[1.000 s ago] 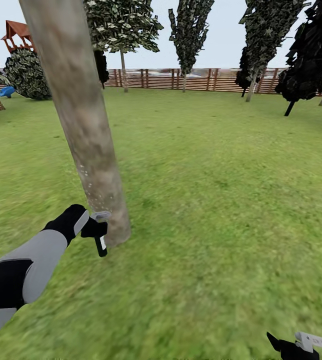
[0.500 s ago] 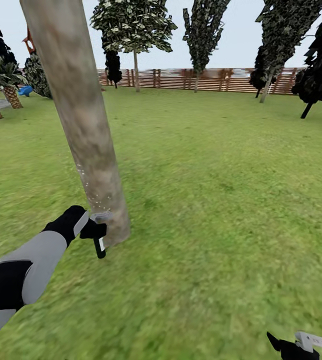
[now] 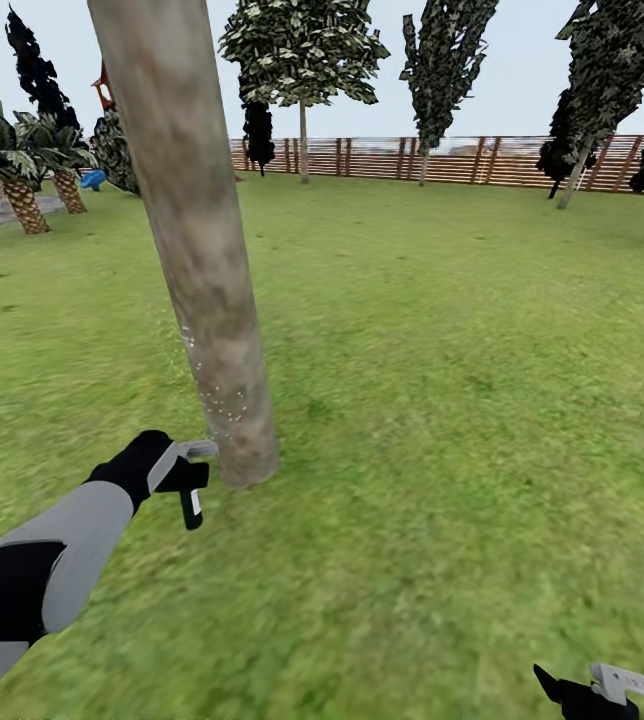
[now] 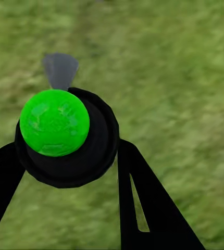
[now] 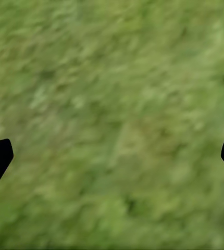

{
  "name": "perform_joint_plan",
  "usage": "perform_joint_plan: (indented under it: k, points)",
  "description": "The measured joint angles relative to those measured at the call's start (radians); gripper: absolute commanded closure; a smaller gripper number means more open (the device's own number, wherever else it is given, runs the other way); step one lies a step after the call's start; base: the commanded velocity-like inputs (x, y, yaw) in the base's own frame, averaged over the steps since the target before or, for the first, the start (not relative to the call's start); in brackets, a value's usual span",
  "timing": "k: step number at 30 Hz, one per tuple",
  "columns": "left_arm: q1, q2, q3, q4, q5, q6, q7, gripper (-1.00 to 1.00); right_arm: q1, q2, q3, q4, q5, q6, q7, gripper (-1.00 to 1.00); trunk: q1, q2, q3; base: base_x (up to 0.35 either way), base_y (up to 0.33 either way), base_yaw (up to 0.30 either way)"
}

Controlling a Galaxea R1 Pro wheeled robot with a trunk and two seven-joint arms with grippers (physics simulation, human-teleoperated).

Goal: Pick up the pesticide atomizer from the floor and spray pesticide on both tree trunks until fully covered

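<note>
On the garden lawn [image 3: 442, 400], left gripper [image 3: 184, 478] jaws clamp the pesticide atomizer [image 3: 193, 500] at lower left; right gripper [image 5: 112, 156] jaws open; sweep nozzle up the speckled tree trunk [image 3: 202, 260].

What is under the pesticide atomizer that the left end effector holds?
Under the pesticide atomizer, held by the left end effector, only blurred green lawn shows. The bottle's round top with its green cap covers the grass straight below it.
</note>
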Motion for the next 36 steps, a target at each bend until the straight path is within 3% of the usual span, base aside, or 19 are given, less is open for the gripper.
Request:
perform_joint_plan:
  k: [5,15,26,28,32,36]
  points:
    - [0.000,-0.003,0.003,0.000,0.000,-0.005,0.001,1.00,0.000,0.000,0.000,0.000,-0.001,0.000,0.000,-1.00,0.000,0.000,0.000,0.000,-0.138,0.036]
    - [0.002,-0.004,0.003,0.000,0.001,-0.005,0.002,1.00,0.000,0.000,0.000,0.001,0.000,0.000,0.000,-1.00,0.000,0.000,0.000,0.026,-0.269,0.263]
    - [-0.005,-0.002,-0.001,-0.012,0.001,-0.001,0.000,1.00,0.000,-0.002,0.000,0.002,0.009,-0.015,-0.002,-1.00,0.000,0.000,0.000,0.031,-0.110,0.016]
    - [-0.019,-0.004,0.000,-0.070,0.003,0.035,-0.002,1.00,0.000,-0.002,0.000,0.002,0.010,-0.015,-0.003,-1.00,0.000,0.000,0.000,0.000,0.000,0.000]
    - [-0.114,-0.007,0.001,-0.185,0.006,0.197,-0.002,1.00,0.000,-0.002,0.000,0.002,0.010,-0.015,-0.003,-1.00,0.000,0.000,0.000,0.000,0.000,0.000]
    - [-0.220,-0.013,0.000,-0.189,0.006,0.222,-0.002,1.00,0.000,-0.002,0.000,0.002,0.010,-0.015,-0.003,-1.00,0.000,0.000,0.000,0.000,0.000,0.000]
